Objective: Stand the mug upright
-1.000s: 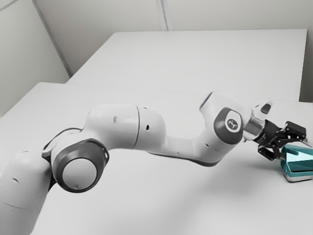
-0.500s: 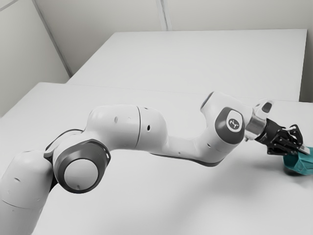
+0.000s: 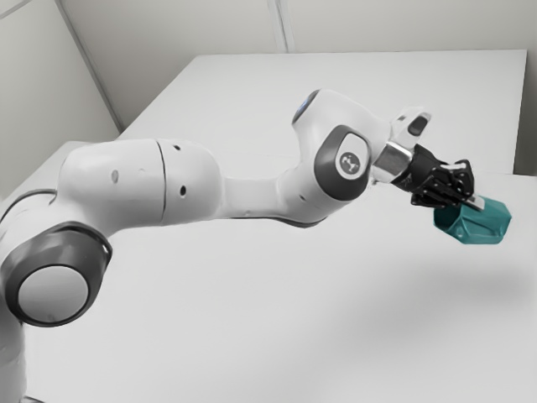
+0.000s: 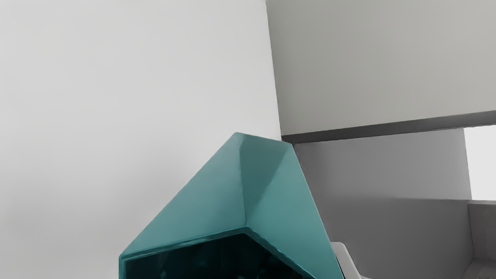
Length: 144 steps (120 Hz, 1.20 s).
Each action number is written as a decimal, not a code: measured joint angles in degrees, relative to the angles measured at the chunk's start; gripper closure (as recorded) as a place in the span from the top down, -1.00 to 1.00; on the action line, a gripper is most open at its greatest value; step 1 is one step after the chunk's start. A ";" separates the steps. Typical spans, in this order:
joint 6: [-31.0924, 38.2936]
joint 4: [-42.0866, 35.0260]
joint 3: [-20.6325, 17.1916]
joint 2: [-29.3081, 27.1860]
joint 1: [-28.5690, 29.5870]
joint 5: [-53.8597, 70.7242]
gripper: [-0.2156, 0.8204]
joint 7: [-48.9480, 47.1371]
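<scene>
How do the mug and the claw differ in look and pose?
Colour: the mug is teal; the claw is mostly black.
Shape: the mug is a faceted hollow shell; the claw is a set of jointed links and fingers.
Pose: the mug is tipped over, mouth toward the exterior view's left; the claw slants down toward that view's right.
Shared: both are up off the table.

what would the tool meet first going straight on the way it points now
The tool holds the mug ahead of it; next in line is probably the tabletop, though depth is unclear.
</scene>
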 joint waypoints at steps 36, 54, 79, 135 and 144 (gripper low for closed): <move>-15.54 -8.22 6.32 -12.85 6.32 16.83 -0.87 -0.33; -23.81 -8.91 6.46 -16.16 10.47 26.03 -0.87 -0.30; -31.37 -12.15 7.32 -20.12 14.29 32.98 -0.87 1.40; -33.98 -17.50 14.23 -22.98 19.42 40.41 -0.88 8.32; -32.89 -18.71 15.49 -22.80 19.98 40.73 -0.88 9.67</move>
